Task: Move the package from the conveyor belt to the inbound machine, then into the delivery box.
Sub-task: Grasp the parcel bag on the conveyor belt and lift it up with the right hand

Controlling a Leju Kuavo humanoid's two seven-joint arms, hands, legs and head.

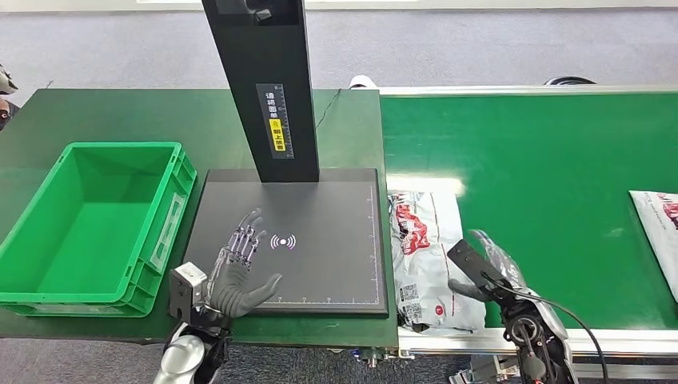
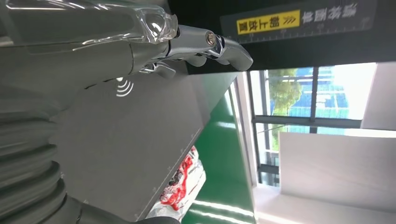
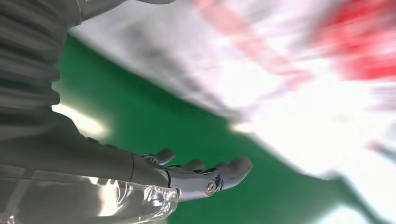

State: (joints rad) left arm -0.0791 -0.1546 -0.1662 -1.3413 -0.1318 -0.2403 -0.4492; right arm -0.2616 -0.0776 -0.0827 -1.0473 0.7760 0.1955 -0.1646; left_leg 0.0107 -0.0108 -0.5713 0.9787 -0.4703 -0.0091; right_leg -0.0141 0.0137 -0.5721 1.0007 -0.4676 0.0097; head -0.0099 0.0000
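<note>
your package (image 1: 424, 256), a white poly mailer with red print, lies flat on the green conveyor belt (image 1: 544, 200) at its near left end, its left edge just beside the dark scan platform of the inbound machine (image 1: 320, 264). your right hand (image 1: 480, 276) sits at the package's right edge with its fingers stretched out and nothing in them; from the head view you cannot tell whether it touches the film or hangs just above it, and the right wrist view is smeared with blur, so it settles nothing. your left hand (image 1: 238, 272) lies spread and empty over the platform, close to the scan symbol (image 1: 282, 241). the likely trouble, as i judge it, is the grasp: the mailer is thin, slack and slippery, so fingers coming in flat may slide over it or push it along the belt instead of getting under an edge. a shove leftward could wedge it against the platform's raised side. if it is lifted by one corner it may droop and catch on that edge, or land folded with its label hidden. your left hand also occupies the spot where the package should go. a second package (image 1: 657, 224) waits at the belt's far right, and the green delivery box (image 1: 164, 232) stands empty left of the machine.
</note>
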